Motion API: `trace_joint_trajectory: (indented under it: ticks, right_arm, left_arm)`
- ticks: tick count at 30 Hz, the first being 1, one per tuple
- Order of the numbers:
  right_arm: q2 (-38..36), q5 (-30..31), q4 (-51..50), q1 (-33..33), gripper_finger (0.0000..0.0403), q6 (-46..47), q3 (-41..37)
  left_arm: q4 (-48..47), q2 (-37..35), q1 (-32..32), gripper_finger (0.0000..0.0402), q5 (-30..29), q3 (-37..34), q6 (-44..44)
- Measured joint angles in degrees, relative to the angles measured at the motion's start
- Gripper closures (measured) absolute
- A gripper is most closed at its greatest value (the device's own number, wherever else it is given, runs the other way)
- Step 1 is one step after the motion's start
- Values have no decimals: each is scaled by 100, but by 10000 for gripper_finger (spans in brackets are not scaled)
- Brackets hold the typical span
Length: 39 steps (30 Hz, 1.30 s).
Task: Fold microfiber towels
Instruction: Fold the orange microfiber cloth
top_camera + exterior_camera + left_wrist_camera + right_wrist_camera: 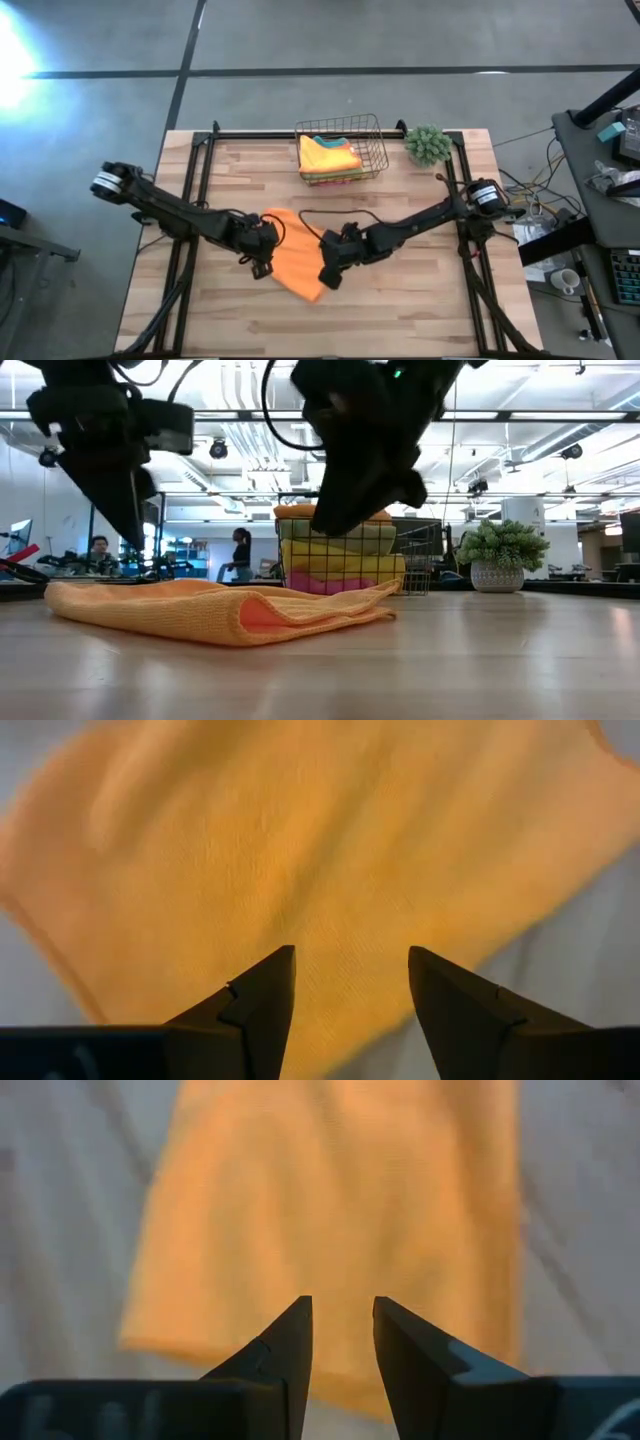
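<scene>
Mid-table (420, 300) lies your orange towel (295, 262), folded over; soft and limp (it will sag), so pinch an edge corner; left pincer (350, 995) and right pincer (340, 1342) hover empty, fingers apart.

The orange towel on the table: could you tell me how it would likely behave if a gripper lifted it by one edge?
The orange towel would probably droop limply: it lies in soft folds in the low view. It looks light, being thin cloth. Its fuzzy weave probably resists slipping.
</scene>
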Motion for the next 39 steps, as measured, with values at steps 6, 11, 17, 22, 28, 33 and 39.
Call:
trace_joint_trajectory:
  ticks: [6, 11, 17, 22, 28, 33, 39]
  right_arm:
    - [237, 19, -82, -473, 303, -276, -32]
    - [386, -26, -56, -555, 303, -373, -39]
    - [792, -20, -66, -573, 303, -267, -57]
    - [969, -279, 54, -514, 303, 96, -26]
    - [998, -573, 197, -184, 303, 698, -26]
    - [993, -691, 148, 155, 303, 1282, 61]
    - [1086, -798, 240, 490, 303, 1593, 333]
  left_arm:
    - [-210, -43, -126, 222, 559, -143, -1398]
    - [-310, 240, -244, 222, 282, -197, -1691]
    - [-432, 746, -216, 222, 82, -251, -1685]
    - [-434, 1101, -206, 222, 22, -273, -1643]
    - [-428, 1164, -98, 222, -409, -304, -926]
    - [-449, 1053, 27, 222, -527, -310, 639]
    - [-502, 915, 171, 222, -1234, -318, 2037]
